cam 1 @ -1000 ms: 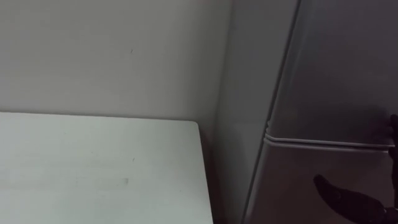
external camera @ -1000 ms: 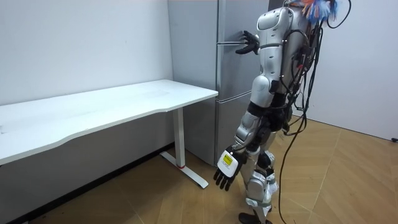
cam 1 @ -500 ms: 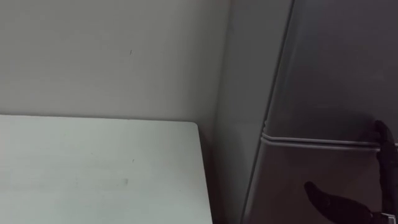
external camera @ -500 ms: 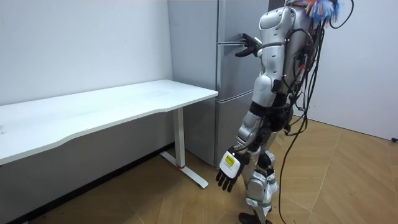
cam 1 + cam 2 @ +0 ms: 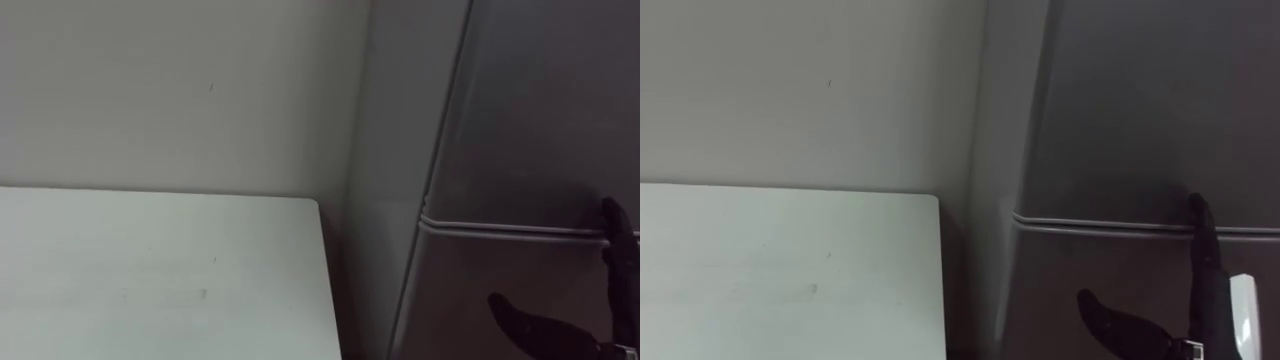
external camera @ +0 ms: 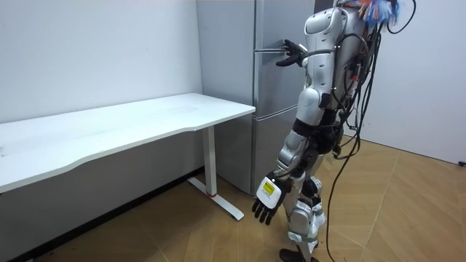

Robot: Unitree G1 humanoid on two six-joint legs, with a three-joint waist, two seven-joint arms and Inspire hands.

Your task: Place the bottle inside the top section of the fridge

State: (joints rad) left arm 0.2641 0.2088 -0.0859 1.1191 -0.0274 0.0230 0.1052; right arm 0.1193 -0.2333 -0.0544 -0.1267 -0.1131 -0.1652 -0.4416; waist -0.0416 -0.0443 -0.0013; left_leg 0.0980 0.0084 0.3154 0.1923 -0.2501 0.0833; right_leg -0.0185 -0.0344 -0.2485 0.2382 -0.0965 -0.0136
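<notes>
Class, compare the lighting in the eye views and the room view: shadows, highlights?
Left eye view: dim, the grey metal fridge dull, a pale highlight on its door seam, the right hand a dark silhouette. Room view: evenly bright, shadow under the white table.

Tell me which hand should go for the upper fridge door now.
Right. The right hand is raised and open at the seam just below the upper door. The left hand hangs open low beside the robot's leg, well away from the door.
</notes>
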